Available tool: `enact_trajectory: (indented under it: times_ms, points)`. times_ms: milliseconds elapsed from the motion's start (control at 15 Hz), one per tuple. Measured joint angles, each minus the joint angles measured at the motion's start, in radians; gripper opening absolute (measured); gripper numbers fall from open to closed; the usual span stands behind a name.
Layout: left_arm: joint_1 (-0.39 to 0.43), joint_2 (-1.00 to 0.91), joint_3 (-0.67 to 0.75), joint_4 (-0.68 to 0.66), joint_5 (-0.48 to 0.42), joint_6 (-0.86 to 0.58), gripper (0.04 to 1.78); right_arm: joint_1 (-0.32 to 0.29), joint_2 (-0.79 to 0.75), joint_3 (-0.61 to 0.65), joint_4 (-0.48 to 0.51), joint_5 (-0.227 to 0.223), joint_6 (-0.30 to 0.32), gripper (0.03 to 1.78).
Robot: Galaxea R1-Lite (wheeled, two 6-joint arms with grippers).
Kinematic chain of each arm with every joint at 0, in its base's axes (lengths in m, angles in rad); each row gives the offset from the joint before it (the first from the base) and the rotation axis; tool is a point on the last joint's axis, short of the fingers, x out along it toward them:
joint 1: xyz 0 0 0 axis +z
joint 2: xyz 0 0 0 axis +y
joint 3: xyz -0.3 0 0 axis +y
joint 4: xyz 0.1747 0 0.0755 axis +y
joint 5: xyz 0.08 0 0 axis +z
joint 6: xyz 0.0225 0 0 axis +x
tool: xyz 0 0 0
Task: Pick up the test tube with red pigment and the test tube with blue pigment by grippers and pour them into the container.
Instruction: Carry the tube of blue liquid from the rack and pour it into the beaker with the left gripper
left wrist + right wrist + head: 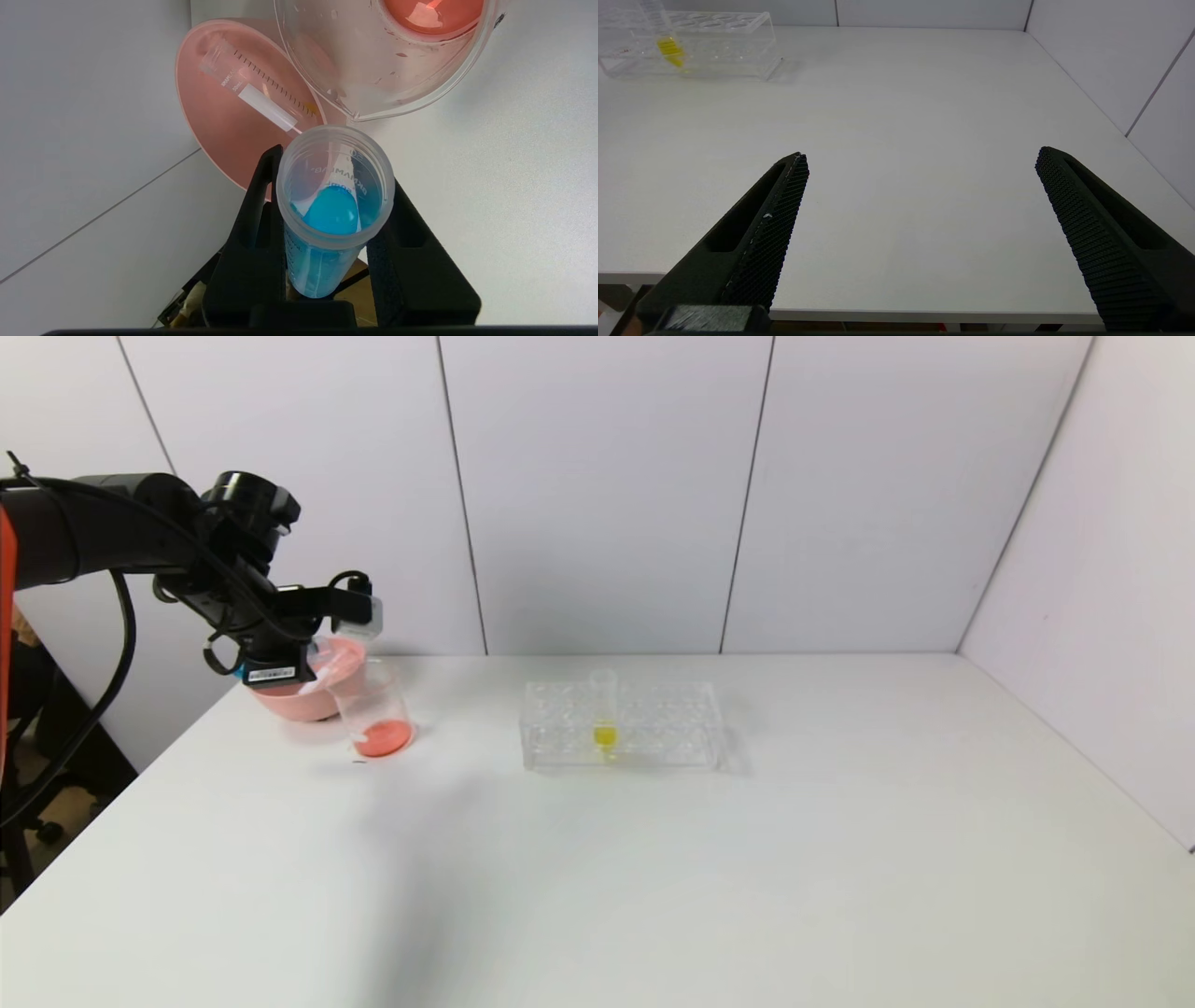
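My left gripper (334, 172) is shut on the test tube with blue pigment (332, 214) and holds it tilted at the table's far left (359, 616). The tube's open mouth is just short of the pouring lip of the container (373, 70), and the blue liquid is still inside. The container (373, 709) is a clear beaker with orange-red liquid at its bottom. The test tube with red pigment (254, 88) lies in the pink bowl (219, 116) with only an orange trace at its tip. My right gripper (922, 156) hangs open over the table's front edge, with nothing between its fingers.
The pink bowl (289, 700) touches the beaker at the far left, near the table's left edge. A clear tube rack (621, 723) stands mid-table with one yellow-liquid tube (604, 709) upright in it. White walls close the back and right.
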Motion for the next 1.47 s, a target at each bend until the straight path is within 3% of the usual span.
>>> enact_trajectory:
  times_ms: [1467]
  points:
    - [-0.049, 0.023, 0.001, -0.061, 0.151, 0.042, 0.5, 0.0, 0.0, 0.0, 0.0, 0.0, 0.0, 1.77]
